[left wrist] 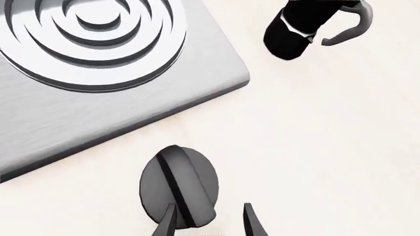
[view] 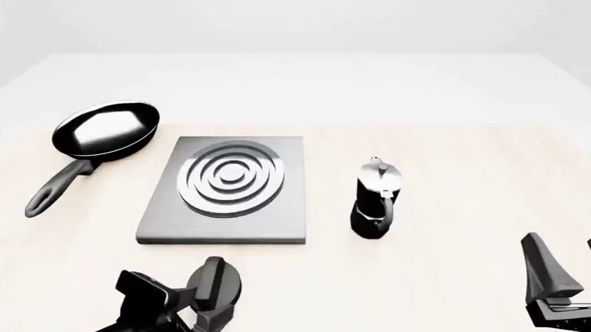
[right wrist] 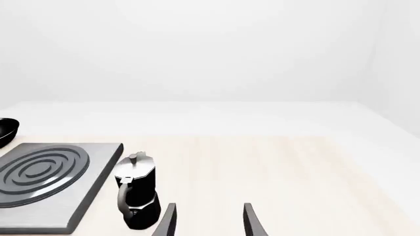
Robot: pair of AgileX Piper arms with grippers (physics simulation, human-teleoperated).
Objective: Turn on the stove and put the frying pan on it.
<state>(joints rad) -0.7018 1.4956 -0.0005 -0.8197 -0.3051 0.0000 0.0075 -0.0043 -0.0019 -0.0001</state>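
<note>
The stove (view: 157, 225) is a flat grey slab with silver burner rings (view: 231, 178) at the table's middle; it also shows in the left wrist view (left wrist: 164, 93) and the right wrist view (right wrist: 92, 189). Its black ridged knob (view: 218, 278) lies apart on the table in front of the slab. My left gripper (view: 214, 317) is open right at the knob (left wrist: 190, 177), with one fingertip (left wrist: 167, 223) over the knob's near edge. The frying pan (view: 106, 129) sits left of the stove, handle (view: 57, 185) pointing towards me. My right gripper (view: 565, 266) is open and empty at the front right.
A black-and-silver moka pot (view: 377, 200) stands upright just right of the stove, also seen in the right wrist view (right wrist: 136, 191) and the left wrist view (left wrist: 295, 29). The light wooden table (view: 461, 159) stretches to the right of it.
</note>
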